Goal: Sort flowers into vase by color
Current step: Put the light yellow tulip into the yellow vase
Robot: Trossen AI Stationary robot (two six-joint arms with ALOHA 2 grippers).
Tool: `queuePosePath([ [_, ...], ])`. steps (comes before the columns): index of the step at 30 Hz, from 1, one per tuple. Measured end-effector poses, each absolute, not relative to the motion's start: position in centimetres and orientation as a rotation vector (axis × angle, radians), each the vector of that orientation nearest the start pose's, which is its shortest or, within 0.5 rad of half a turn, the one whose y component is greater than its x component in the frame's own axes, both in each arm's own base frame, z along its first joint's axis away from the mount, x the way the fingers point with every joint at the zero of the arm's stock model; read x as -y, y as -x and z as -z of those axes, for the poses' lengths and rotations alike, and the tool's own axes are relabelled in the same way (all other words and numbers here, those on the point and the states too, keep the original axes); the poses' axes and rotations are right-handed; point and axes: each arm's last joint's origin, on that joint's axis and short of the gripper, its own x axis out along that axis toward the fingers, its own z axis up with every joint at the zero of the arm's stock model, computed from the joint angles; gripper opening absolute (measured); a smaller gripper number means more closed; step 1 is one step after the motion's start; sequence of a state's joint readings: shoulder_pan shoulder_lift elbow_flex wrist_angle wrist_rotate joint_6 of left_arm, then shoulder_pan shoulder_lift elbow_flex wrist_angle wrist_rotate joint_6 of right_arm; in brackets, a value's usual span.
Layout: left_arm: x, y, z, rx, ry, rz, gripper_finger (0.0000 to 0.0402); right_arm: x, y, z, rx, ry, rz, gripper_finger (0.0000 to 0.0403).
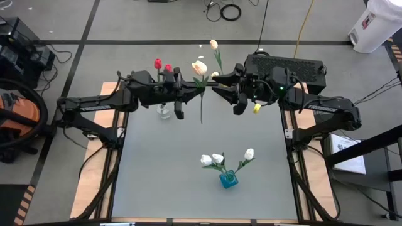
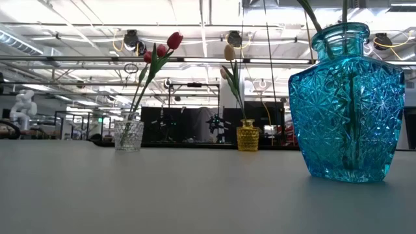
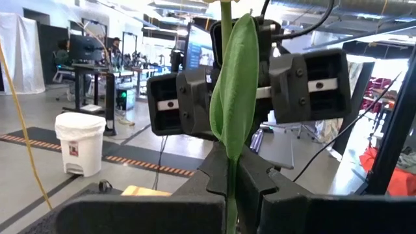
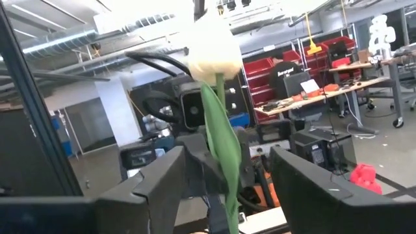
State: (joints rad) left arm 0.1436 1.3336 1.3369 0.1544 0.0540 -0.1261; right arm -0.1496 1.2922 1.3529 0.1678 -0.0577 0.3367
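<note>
My left gripper is raised high over the table's far half, shut on a cream tulip with a long green stem and leaf. My right gripper faces it from the right, open. Its two fingers stand just short of the tulip's stem without touching it. A clear vase holds two red tulips. A yellow vase holds two cream tulips. A blue vase near the table's front holds white tulips. My left gripper pinches the tulip's stem below the leaf between its two fingers. The fingers come roughly level from the table's left and lie across the stem. The tulip stands about upright, head up, lifted clear of the table.
A black box sits behind the table's far right corner. A white bin and cables lie on the floor beyond. An orange vacuum stands off the table's left edge. The grey table top is open between the vases.
</note>
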Motion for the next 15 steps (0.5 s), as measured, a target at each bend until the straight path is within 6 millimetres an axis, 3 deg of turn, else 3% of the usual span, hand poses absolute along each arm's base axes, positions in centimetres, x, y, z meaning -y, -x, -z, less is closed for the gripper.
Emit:
queuePosePath([
  [15, -4.3, -31.0, -43.0, 0.197, 0.129, -0.073, 0.0008, 4.0, -27.9, -45.3, 0.228, -0.313, 0.057, 0.0217],
])
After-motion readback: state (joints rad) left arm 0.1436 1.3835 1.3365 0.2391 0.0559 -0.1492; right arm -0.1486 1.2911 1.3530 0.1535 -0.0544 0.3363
